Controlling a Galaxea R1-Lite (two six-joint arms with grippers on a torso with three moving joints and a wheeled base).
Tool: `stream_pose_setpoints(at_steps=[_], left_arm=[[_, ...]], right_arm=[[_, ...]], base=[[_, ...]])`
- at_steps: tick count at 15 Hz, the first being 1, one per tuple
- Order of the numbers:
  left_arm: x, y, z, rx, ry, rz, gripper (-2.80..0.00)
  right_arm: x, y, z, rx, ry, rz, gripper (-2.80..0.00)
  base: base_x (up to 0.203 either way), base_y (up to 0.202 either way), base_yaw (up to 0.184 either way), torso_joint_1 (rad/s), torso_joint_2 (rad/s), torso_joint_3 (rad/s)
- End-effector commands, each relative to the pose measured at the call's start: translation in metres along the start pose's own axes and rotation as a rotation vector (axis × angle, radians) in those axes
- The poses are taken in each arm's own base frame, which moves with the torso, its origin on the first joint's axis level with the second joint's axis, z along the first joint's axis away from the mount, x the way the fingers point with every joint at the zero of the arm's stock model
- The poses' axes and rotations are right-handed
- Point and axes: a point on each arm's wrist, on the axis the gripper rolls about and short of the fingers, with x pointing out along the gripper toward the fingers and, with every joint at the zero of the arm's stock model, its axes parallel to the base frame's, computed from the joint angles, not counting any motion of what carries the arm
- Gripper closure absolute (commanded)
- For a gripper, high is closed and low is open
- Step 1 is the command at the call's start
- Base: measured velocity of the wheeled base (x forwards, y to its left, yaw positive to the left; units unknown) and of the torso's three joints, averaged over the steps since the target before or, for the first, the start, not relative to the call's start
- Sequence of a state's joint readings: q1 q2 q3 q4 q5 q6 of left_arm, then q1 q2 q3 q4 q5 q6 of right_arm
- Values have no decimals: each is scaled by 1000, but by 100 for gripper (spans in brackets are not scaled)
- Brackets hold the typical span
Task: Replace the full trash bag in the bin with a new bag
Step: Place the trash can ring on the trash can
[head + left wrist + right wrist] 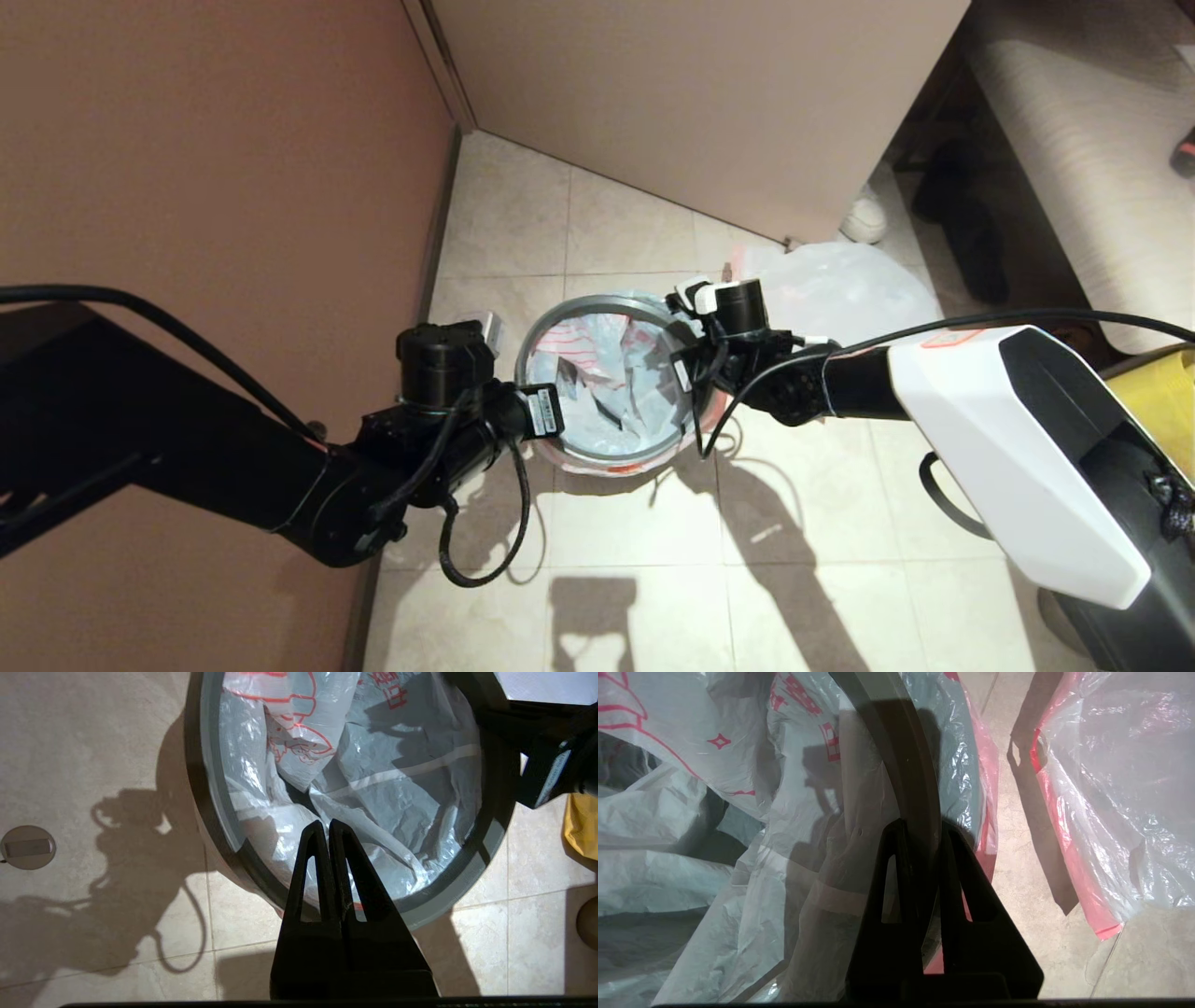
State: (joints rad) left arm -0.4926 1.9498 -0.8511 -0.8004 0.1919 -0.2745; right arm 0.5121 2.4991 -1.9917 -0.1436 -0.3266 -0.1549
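Floor (644, 532): pale tiles, carrying everything here.
Full trash bag (845, 285): lies on the floor just beyond my right arm, beside the bin.
Bin (611, 461): stands on the floor between my two arms.
New bag (607, 373): red-printed, lining the bin, its pink hem folded out over the side.
Grey hoop (212, 779): sits on the bin's mouth over the bag.
My right pincer (923, 828): pinching the grey hoop at the bin's right edge.
My left pincer (328, 828): fingers pressed together, empty, above the bin's left edge.

Head looks down; wrists close over bin (611, 308)
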Motion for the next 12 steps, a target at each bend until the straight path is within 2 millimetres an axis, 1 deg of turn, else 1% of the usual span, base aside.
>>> stream_pose_setpoints(at_steps=[1, 3, 4, 7, 12], left_arm=[[0, 1, 2, -4, -10, 1, 0], [0, 1, 2, -3, -11, 3, 0], [0, 1, 3, -5, -12, 3, 0], [-2, 2, 5, -6, -20, 4, 0], [-2, 2, 5, -6, -20, 4, 0]], right_arm=[[-3, 0, 4, 1, -9, -7, 0], [-15, 0, 18, 8, -35, -14, 0], [-16, 0, 20, 8, -38, -15, 0], [-14, -3, 18, 10, -33, -35, 0], [-5, 0, 6, 3, -9, -31, 0]], base=[[0, 0, 0, 0, 0, 0], [0, 0, 0, 0, 0, 0], [0, 0, 0, 0, 0, 0], [0, 0, 0, 0, 0, 0], [0, 0, 0, 0, 0, 0]])
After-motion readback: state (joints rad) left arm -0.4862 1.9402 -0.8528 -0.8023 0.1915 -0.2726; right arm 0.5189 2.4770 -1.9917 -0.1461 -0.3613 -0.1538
